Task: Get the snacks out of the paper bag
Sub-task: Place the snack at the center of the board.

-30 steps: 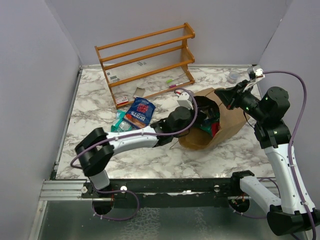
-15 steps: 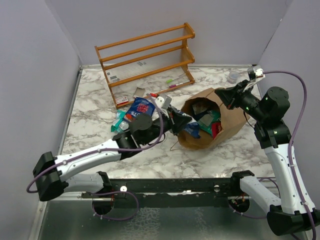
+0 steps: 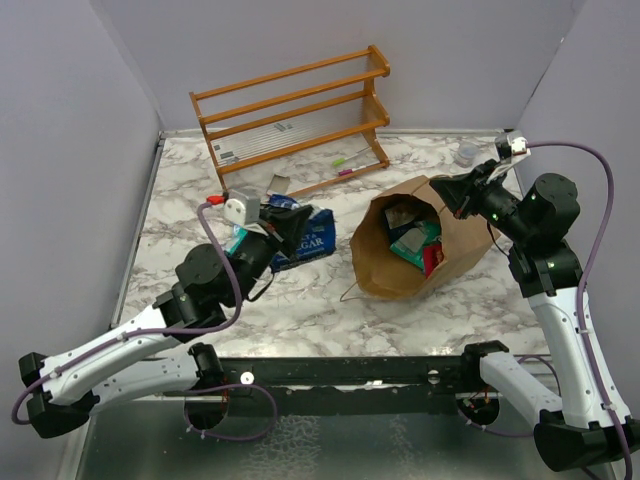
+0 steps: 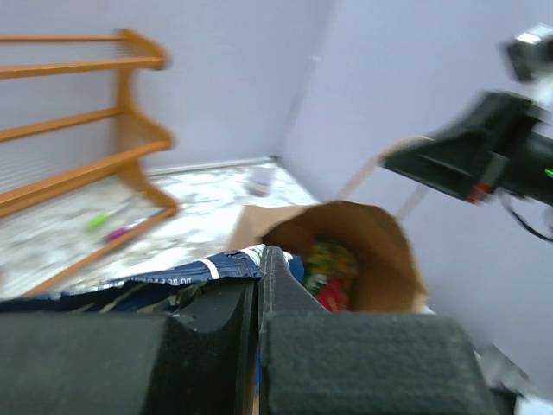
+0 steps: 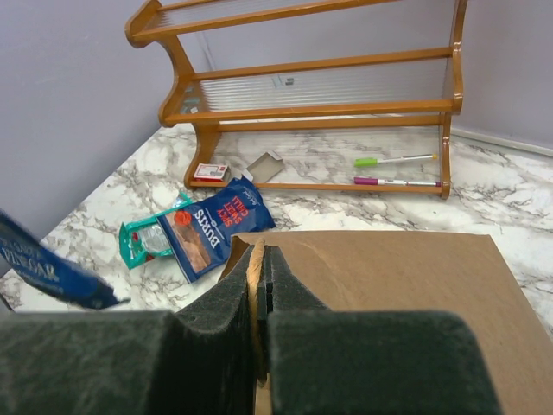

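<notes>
Bag: paper bag (image 3: 470, 238) lies on its side on the bench (image 3: 300, 310), mouth gaping toward the L arm. From the top cam I can see into it.
R gripper: R gripper (image 3: 447, 188) is clenched on the bag's paper handle, at the far side of the mouth. On the wrist cam I see a tan paper handle pinched betw. the fingers (image 5: 216, 311).
L gripper: L gripper (image 3: 290, 228) is grasping a dark blue packet (image 3: 312, 240) outside the bag, near the mouth but apart from it.
Held pkt: white lettering, free end sticks out toward the bag. It clears the bench.
In bag: teal packets (image 3: 415, 243) plus a red packet (image 3: 432, 260) just inside the mouth. Stuff deeper in is too dark for me to sort.
Out of bag: blue Burts packet (image 5: 216, 229) and teal-green packet (image 5: 147, 242) lie flat on the bench, touching, farther from the bag's mouth than the L gripper.
Rack: wooden rack (image 3: 290, 120) stands well beyond the bag by the back wall. Green pen (image 5: 393, 160) and pink pen (image 5: 393, 181) lie at its foot.
</notes>
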Controlling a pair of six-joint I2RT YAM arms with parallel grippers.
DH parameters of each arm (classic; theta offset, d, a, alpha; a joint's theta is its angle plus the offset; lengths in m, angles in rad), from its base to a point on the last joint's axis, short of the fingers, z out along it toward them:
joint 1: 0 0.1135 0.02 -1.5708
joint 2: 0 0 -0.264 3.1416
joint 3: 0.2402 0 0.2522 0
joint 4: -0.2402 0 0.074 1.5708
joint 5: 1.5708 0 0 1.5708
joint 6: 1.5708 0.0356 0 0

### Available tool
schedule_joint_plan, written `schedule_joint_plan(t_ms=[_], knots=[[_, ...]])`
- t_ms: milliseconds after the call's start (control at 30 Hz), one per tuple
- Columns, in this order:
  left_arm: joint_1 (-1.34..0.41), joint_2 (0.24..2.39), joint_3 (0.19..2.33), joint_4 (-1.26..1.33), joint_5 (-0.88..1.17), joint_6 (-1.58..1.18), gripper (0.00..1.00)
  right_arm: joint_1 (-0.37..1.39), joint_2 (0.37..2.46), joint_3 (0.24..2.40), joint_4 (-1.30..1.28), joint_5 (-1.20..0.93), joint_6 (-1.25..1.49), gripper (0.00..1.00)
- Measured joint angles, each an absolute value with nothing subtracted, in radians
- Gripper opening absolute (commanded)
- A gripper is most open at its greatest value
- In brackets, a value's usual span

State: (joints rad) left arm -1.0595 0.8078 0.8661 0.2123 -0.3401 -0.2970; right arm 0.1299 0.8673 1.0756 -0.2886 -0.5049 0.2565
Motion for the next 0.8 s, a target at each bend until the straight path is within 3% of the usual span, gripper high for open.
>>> schedule_joint_plan(t_ms=[67,200,367,567,800], knots=[[-1.06,0.788,0.86,0.196,-0.402,-0.294,0.0,0.13,0.867,1.076,-0.289,-0.505,0.257,0.02],[-1.059,0.725,0.802,0.119,-0.741,-0.303,0.0,0.13,0.867,1.076,-0.289,-0.505,0.257,0.02],[-1.053,0.764,0.769,0.053,-0.923,-0.303,0.0,0.13,0.867,1.076,-0.289,-0.505,0.257,0.02],[-0.984,0.894,0.736,0.02,-0.948,-0.319,0.0,0.13,0.868,1.076,-0.288,-0.506,0.258,0.02],[-0.772,1.061,0.768,-0.063,-0.789,-0.439,0.0,0.13,0.867,1.076,-0.288,-0.506,0.257,0.02]])
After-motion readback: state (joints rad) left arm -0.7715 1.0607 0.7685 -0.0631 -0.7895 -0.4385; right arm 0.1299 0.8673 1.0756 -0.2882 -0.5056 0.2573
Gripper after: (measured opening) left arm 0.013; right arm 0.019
